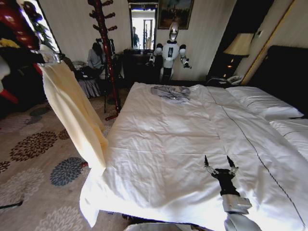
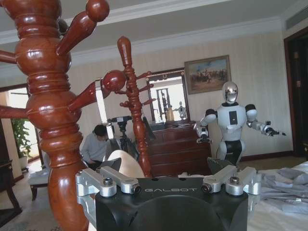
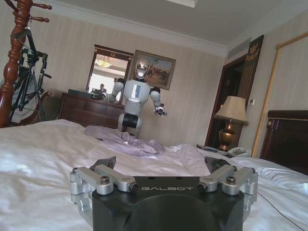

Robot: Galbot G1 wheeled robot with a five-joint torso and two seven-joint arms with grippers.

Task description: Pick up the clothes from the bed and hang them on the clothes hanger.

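Right gripper (image 1: 218,161) low over the near end of the bed (image 1: 159,144), fingers spread wide, nothing between them, bare white sheet all around. Left gripper (image 2: 166,166) raised beside a coat stand, fingers likewise spread wide, a patch of cream fabric just behind one fingertip.

The clothes (image 1: 72,110), a pale cream-yellow shirt, off the bed and hanging full length in the air at the robot's left, top end up beside the near coat stand (image 2: 45,120), bottom end near the bed's left corner. Impossible to tell what holds the top end.

Edges and room: bed's left edge running away from the robot, sheet draped over it toward the floor. Open flower-patterned carpet (image 1: 33,159) to the left of that edge, with the hanging shirt between carpet and bed. Thin dark stitched line (image 1: 250,144) running lengthwise on the sheet to the right of the right gripper. Dark headboard (image 1: 284,72) along the far right.

Counts: two turned wooden coat stands, the second (image 1: 106,48) farther off, beside the bed's left edge. Two white pillows (image 1: 262,101) by the headboard. One crumpled grey-blue garment (image 1: 171,92) at the far end of the bed, well apart from both grippers. One white humanoid robot (image 1: 169,53) standing beyond the bed by a dark dresser (image 3: 91,110). One table lamp (image 1: 239,45), one mirror (image 1: 143,24), one framed painting (image 1: 175,12) on the far wall.
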